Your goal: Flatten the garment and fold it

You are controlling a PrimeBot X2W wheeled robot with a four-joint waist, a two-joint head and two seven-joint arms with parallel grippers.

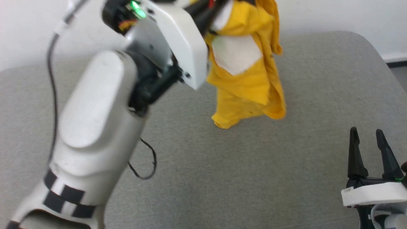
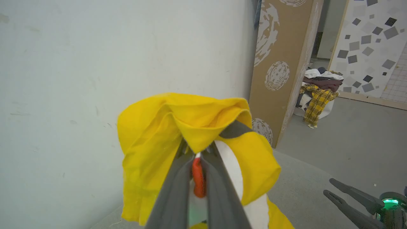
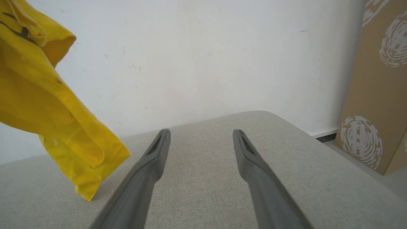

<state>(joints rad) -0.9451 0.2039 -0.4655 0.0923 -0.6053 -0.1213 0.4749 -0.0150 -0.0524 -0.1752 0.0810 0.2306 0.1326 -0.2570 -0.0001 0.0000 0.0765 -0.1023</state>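
Garment (image 1: 244, 86), a bright yellow T-shirt, hangs bunched in a narrow column from my left gripper (image 1: 211, 9), which is raised above the far middle of the desk (image 1: 254, 178). A white patch (image 1: 237, 57) of its print faces the head camera. In the left wrist view my left gripper (image 2: 197, 154) is pressed together on a fold of the garment (image 2: 152, 133); yellow cloth drapes over the fingertips, and a red spot (image 2: 198, 178) of the print shows between the two fingers. The lowest corner of the garment (image 3: 47, 105) reaches down to the grey fabric surface of the desk (image 3: 206, 190); whether it touches I cannot tell. My right gripper (image 1: 366, 136) is held well above the near right of the desk, well apart from the garment, fingers spread and holding nothing, as its own view confirms (image 3: 202, 133); it also appears at the lower right of the left wrist view (image 2: 329, 187). A black cable (image 1: 149, 165) loops beside my left forearm (image 1: 95, 127). Background: white wall (image 3: 206, 47), a brown panel with white swirl prints (image 2: 279, 63), and a pile of clothes (image 2: 318, 89) on the floor beyond it.
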